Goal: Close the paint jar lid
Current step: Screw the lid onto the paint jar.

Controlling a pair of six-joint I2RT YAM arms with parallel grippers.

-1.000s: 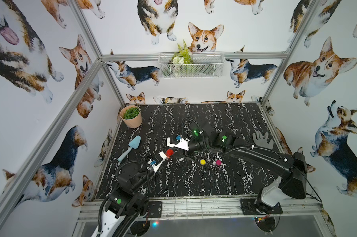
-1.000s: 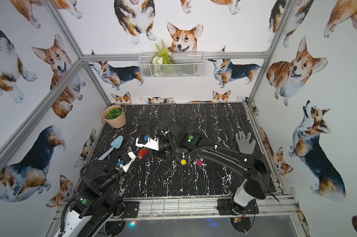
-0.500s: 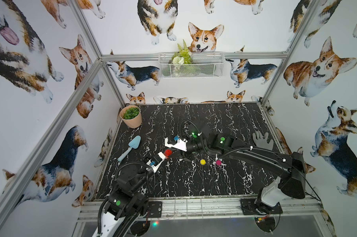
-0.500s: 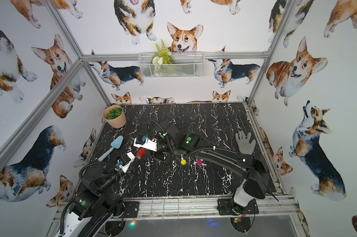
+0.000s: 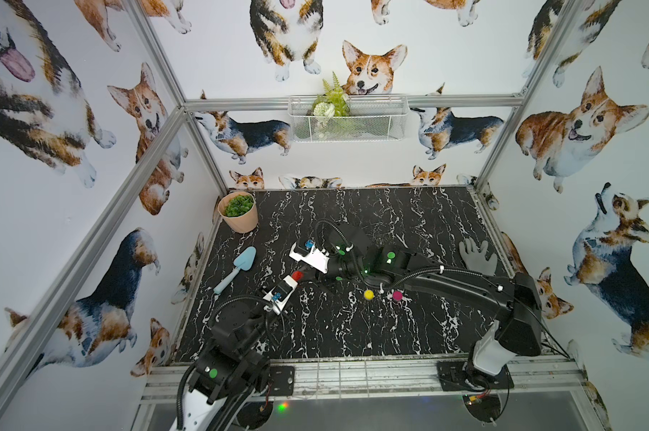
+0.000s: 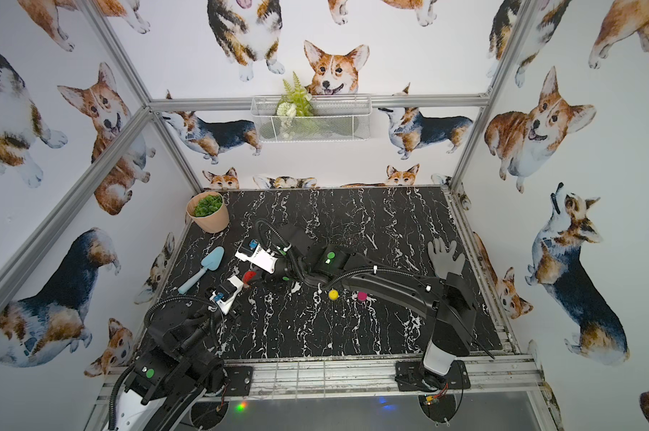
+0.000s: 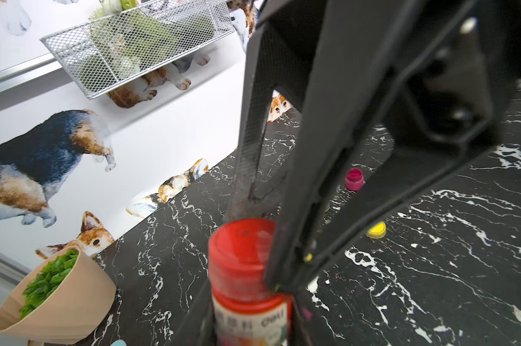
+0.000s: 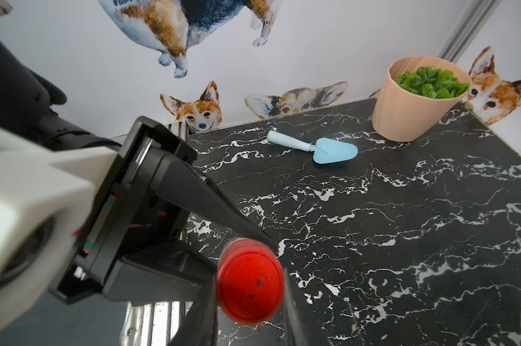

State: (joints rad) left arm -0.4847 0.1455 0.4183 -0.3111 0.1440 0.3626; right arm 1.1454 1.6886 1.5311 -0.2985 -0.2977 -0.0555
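My left gripper (image 5: 293,281) is clamped round the body of the red paint jar (image 7: 247,317), just right of the blue trowel (image 5: 237,270) on the table (image 5: 409,336), so the jar cannot spin. From the opposite side my right gripper (image 7: 259,248) pinches its red lid (image 8: 250,281), ready to twist it. The lid looks level, but I can't tell whether the thread is seated
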